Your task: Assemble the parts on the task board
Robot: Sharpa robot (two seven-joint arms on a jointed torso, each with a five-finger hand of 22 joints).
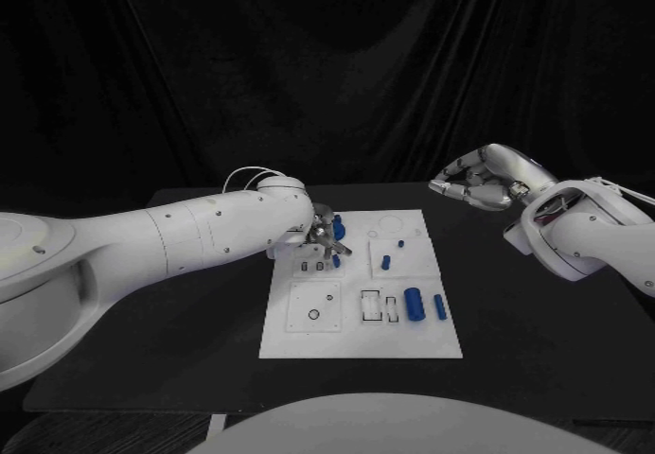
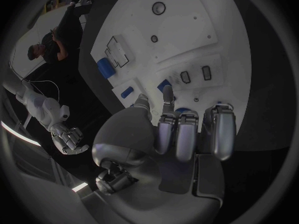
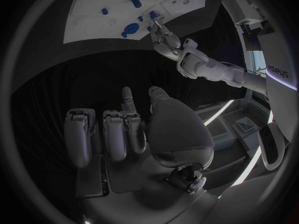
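Left hand [image 1: 320,236] curled over task board [image 1: 358,339], grip unclear, right hand [image 1: 481,182] curled empty

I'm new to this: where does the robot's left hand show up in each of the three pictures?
Head view: left hand over the task board's far left corner.
Left wrist view: left hand fills the lower middle, above the board.
Right wrist view: left hand at the board's edge.
Shared landmark: the white board.

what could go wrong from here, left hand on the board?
1. The left hand works at the task board's far left corner among blue parts; its fingers might knock a loose one.
2. The board shows no clamp, so pressing may shift it.
3. The right hand, raised off the board, cannot steady it.
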